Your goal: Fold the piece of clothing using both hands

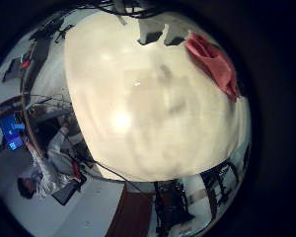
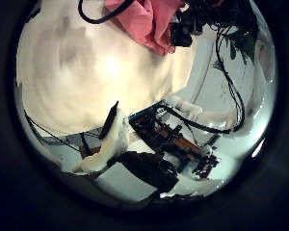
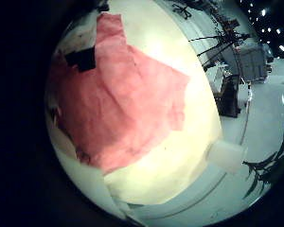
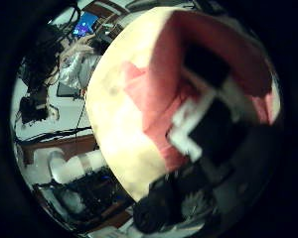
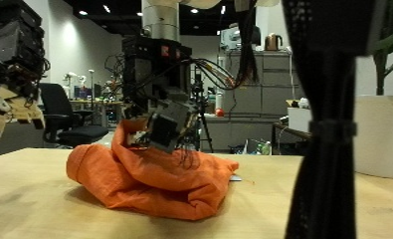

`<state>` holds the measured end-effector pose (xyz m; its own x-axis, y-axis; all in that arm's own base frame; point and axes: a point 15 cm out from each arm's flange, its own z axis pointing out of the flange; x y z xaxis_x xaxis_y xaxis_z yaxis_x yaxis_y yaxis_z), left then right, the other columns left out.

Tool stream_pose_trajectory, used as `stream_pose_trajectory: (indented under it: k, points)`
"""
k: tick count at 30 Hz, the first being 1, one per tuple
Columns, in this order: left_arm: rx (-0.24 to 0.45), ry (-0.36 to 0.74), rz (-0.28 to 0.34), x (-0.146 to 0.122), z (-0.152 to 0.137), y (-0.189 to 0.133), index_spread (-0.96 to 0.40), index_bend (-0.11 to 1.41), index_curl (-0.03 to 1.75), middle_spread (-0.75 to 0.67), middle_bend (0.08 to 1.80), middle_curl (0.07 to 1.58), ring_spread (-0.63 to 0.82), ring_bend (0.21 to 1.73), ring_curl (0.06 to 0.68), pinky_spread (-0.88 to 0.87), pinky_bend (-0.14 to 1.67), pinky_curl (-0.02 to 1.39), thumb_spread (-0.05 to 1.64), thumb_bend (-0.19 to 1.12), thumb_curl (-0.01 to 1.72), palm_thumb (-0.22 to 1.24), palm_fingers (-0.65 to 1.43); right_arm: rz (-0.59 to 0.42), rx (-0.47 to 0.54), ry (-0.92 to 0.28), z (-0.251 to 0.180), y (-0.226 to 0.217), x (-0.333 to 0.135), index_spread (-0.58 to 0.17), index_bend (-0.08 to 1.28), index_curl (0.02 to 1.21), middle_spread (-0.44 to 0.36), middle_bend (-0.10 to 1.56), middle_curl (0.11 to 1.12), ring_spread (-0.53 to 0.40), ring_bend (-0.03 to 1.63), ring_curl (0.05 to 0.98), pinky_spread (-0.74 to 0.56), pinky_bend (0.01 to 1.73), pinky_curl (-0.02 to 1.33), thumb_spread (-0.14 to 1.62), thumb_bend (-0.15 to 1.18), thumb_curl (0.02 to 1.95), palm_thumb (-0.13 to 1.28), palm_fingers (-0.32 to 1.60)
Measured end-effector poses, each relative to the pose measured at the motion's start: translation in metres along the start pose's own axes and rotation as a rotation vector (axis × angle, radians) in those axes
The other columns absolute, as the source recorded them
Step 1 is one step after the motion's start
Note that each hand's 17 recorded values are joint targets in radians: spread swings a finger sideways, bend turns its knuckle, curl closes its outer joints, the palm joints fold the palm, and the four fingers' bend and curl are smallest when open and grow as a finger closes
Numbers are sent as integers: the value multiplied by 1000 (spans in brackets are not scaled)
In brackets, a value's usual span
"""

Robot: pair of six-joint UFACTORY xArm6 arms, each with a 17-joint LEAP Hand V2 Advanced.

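Closest to me on the table [image 5: 37, 204] is the piece of clothing [image 5: 143, 179], an orange heap bunched into loose rolls, its highest fold rising toward the right hand [image 5: 163, 124]. I judge it light, soft and limp: it will sag and drag rather than hold a crease, and it may slide on the smooth tabletop. I would therefore take it at an edge or corner on each side, not by the bulk in the middle. The right hand sits right at the top of the heap, and its thumb-side palm view shows its fingers [image 4: 204, 119] lying across the cloth. Whether they pinch a fold or merely rest on it I cannot tell. The little-finger-side view from that palm shows the cloth [image 3: 128, 99] filling much of the picture, so that palm is close over it. Farther off, the left hand [image 5: 11, 100] hangs raised and well apart from the heap, its fingers loose and holding nothing; from its palm the cloth [image 1: 215, 64] is only a small patch at the table's rim.
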<state>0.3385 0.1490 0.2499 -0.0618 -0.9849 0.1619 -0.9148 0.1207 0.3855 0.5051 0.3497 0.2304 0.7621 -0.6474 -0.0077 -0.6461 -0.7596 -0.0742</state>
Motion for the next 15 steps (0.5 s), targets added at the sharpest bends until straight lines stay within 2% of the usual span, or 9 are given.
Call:
stream_pose_trajectory:
  k: [4,5,6,8,9,11,15]
  points:
    - [-7,3,0,1,3,2,144,157,276,470,170,209,605,383,220,568,216,323,1207,-16,291,486,-59,-7,32,-49,-17,4,6,-393,418,489,-112,800,534,-221,1129,500,-227,1018,598,1262,1,596,802,-22]
    - [-6,1,2,2,3,1,144,157,276,470,170,209,605,383,220,568,216,323,1207,-16,291,486,-59,-20,34,-55,-25,8,9,-404,399,462,-77,668,480,-146,1004,451,-81,1006,576,1205,-2,612,840,-146]
    - [-5,-2,6,4,2,1,144,157,276,470,170,209,605,383,220,568,216,323,1207,-16,291,486,-59,-27,23,-60,-28,13,11,-404,399,462,-77,668,480,-146,1004,451,-81,1006,576,1205,-2,612,840,-146]
    - [0,-7,9,8,-1,2,144,157,276,470,170,210,605,383,220,572,213,321,1211,-15,291,488,-59,-29,-3,-72,-46,31,19,-409,349,426,-33,546,425,-31,849,384,100,947,528,1151,-11,622,867,-143]
    - [0,-7,7,10,-1,4,144,157,276,470,170,210,605,383,220,572,213,321,1211,-15,291,488,-59,-27,-12,-76,-54,38,21,-409,349,426,-33,546,425,-31,849,384,100,947,528,1151,-11,622,867,-143]
    - [7,-11,9,12,-5,6,144,157,276,470,170,210,605,383,220,575,212,320,1213,-15,291,489,-59,-19,-35,-84,-74,55,22,-401,294,401,-5,486,395,63,742,334,229,856,481,1108,-10,632,899,-119]
    - [23,-28,28,30,-18,17,144,160,277,470,169,211,605,382,220,577,211,319,1214,-15,291,489,-58,13,-114,-100,-112,102,29,-383,239,379,39,417,366,143,637,289,329,747,422,1053,-16,642,921,-83]
